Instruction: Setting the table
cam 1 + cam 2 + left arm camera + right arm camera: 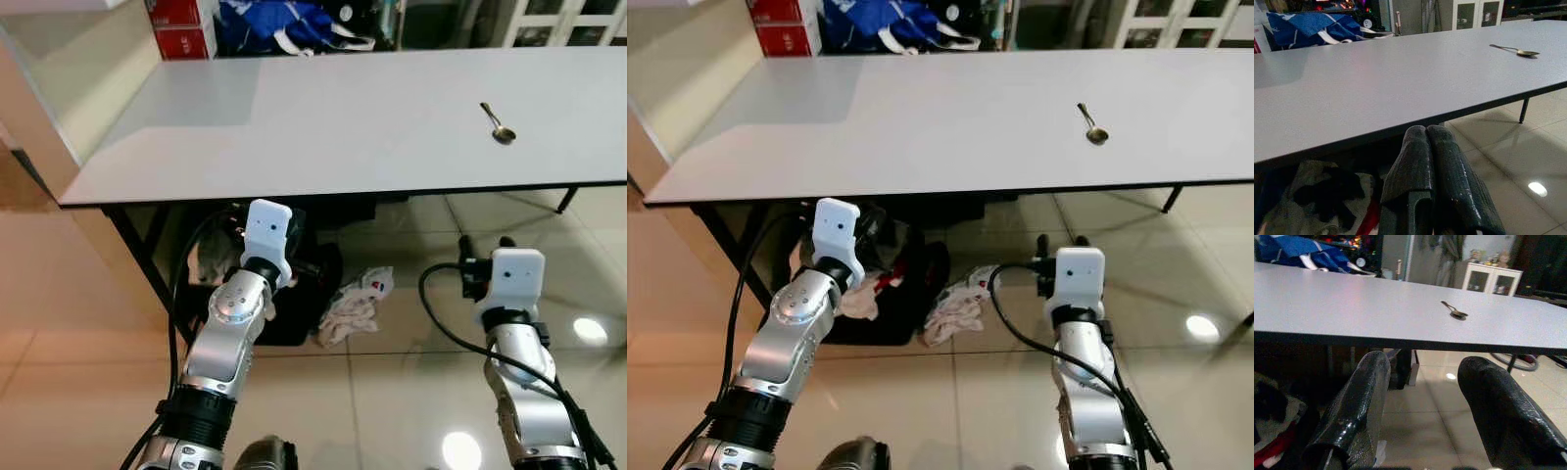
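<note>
Left gripper (1427, 147): sitting near the centre of the head view, just below the table's near edge, its two black fingers pressing together with nothing between them.
Right gripper (1422, 396): hanging at about 3 o'clock, lower than the table edge and over the tiled floor, its fingers (1359, 406) standing well apart and holding nothing.
Floor (411, 362): shining with glare spots at 4 to 5 o'clock, beside the right arm.
Clutter under table: a crumpled white cloth (355, 305) is lying on the tiles near 6 o'clock, with a dark bag (313, 294) and mixed fabric just beside it, behind the left arm.
Table (323, 117): a pale grey top running across the middle of the view, its dark near edge passing just above both grippers.
Spoon (498, 123): lying flat on the table at about 2 o'clock, bowl toward the near edge, handle pointing away, well apart from both grippers.
Far side: a blue bag (279, 24) is resting past the table's far edge at 12 o'clock, red boxes (181, 27) at 11 o'clock, white cabinets (563, 20) at 1 o'clock.
</note>
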Tool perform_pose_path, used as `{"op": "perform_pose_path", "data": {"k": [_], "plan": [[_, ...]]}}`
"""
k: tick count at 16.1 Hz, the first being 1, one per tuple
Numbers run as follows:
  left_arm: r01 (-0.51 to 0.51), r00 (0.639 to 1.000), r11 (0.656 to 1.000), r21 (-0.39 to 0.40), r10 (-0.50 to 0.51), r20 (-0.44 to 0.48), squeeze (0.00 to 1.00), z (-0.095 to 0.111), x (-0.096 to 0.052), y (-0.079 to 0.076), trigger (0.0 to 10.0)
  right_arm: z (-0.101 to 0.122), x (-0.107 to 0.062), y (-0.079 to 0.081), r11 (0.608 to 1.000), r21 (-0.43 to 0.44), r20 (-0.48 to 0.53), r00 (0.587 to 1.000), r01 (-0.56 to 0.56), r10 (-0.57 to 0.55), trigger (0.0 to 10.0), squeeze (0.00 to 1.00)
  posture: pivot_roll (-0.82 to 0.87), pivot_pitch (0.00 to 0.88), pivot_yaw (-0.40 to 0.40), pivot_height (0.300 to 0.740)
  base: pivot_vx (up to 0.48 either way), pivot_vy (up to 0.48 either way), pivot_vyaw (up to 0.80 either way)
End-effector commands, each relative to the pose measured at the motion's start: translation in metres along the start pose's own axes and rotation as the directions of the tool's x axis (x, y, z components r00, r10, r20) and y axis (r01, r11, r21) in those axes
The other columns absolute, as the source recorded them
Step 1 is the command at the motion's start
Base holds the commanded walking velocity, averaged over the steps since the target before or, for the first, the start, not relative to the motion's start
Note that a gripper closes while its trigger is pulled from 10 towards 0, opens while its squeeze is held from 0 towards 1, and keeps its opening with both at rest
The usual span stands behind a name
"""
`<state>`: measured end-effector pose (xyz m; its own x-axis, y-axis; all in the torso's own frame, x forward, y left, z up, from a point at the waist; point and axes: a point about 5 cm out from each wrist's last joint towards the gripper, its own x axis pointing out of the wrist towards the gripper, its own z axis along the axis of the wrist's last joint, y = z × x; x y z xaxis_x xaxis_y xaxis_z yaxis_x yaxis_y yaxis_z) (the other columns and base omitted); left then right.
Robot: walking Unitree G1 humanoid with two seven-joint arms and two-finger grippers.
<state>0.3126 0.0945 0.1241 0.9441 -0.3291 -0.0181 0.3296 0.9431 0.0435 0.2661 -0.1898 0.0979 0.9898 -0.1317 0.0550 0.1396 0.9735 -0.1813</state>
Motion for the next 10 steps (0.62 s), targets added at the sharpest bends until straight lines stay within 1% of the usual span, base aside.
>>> {"op": "perform_pose_path", "data": {"k": [1,2,3,4,5,6,10], "plan": [[-0.036,0.999,0.999,0.012,0.036,0.011,0.00,0.0043,0.0029,0.0088,10.0,0.0025,0.0037,0.0078,0.999,0.020,0.006,1.000,-0.028,0.028,10.0,0.00,-0.03,0.000,0.036,0.697,0.000,0.480,0.00],[-0.041,0.999,0.999,0.010,0.041,0.009,0.00,0.0038,0.0037,0.0086,10.0,0.0031,0.0041,0.0083,0.999,0.021,0.009,1.000,-0.030,0.030,10.0,0.00,-0.03,0.000,0.036,0.697,0.000,0.480,0.00],[-0.041,0.999,0.999,0.007,0.041,0.010,0.00,0.0034,0.0041,0.0081,10.0,0.0016,0.0044,0.0088,0.999,0.017,-0.010,0.999,-0.034,0.034,10.0,0.00,-0.03,0.000,0.037,0.697,0.000,0.480,0.00],[-0.044,0.999,0.999,0.005,0.044,0.006,0.00,0.0025,0.0043,0.0079,10.0,0.0001,0.0043,0.0089,0.999,0.035,-0.022,0.999,-0.033,0.034,10.0,0.00,-0.03,0.000,0.037,0.697,0.000,0.480,-0.80],[-0.046,0.999,0.999,0.007,0.046,0.003,0.00,0.0015,0.0045,0.0079,10.0,0.0001,0.0043,0.0082,0.999,0.030,-0.020,0.999,-0.032,0.033,10.0,0.00,-0.03,0.000,0.038,0.697,0.000,0.476,-0.77],[-0.044,0.999,0.999,0.021,0.044,0.009,0.00,0.0021,0.0048,0.0080,10.0,0.0009,0.0046,0.0076,0.999,0.022,-0.012,1.000,-0.028,0.029,10.0,0.00,-0.03,0.000,0.036,0.697,0.000,0.476,-0.49],[-0.044,0.999,0.999,0.021,0.044,0.009,0.00,0.0021,0.0048,0.0080,10.0,0.0009,0.0046,0.0076,0.999,0.022,-0.012,1.000,-0.028,0.029,10.0,0.00,-0.03,0.000,0.036,0.697,0.000,0.476,-0.49]]}}
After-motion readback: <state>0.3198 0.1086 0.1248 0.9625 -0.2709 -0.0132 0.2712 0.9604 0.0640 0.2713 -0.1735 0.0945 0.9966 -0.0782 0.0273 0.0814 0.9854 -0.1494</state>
